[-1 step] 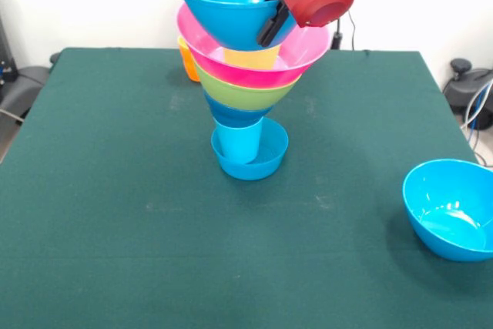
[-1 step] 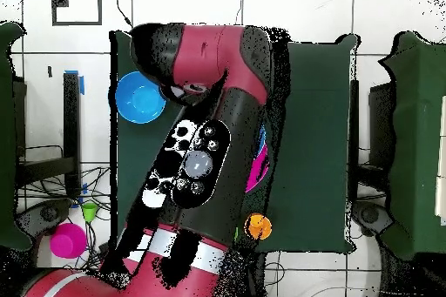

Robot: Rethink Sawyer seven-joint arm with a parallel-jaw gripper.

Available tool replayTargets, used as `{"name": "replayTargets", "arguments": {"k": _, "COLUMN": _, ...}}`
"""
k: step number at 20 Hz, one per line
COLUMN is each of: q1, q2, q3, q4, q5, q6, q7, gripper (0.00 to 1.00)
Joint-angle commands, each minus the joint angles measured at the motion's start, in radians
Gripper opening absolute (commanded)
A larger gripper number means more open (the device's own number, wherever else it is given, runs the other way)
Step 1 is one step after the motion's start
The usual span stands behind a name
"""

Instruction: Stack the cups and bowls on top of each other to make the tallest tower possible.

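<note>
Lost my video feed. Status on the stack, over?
Gripper shut on large blue bowl, tilted above the tower. Spare blue bowl and orange cup on table. Nothing in the way.

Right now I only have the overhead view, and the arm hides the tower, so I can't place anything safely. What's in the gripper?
Observer: The gripper is clamped on the rim of a large blue bowl, which is tilted at the top of the tower.
Operator: What's under it?
Observer: A yellow cup standing in the pink bowl. I can't tell whether the blue bowl touches it.
Operator: And the base?
Observer: A small blue bowl on the table, with a light blue cup upright in it carrying the rest.
</note>
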Motion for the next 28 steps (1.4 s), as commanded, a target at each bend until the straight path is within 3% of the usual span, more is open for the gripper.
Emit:
{"name": "replayTargets", "arguments": {"k": 1, "q1": 0.020, "q2": 0.008, "q3": 0.063, "q4": 0.098, "q5": -0.049, "q6": -0.028, "q7": 0.026, "gripper": 0.00}}
{"name": "replayTargets", "arguments": {"k": 19, "q1": 0.004, "q2": 0.017, "q3": 0.043, "q4": 0.084, "q5": -0.060, "q6": -0.012, "q7": 0.032, "gripper": 0.00}}
{"name": "replayTargets", "arguments": {"k": 28, "q1": 0.015, "q2": -0.004, "q3": 0.038, "q4": 0.129, "q5": -0.062, "q6": -0.038, "q7": 0.030, "gripper": 0.00}}
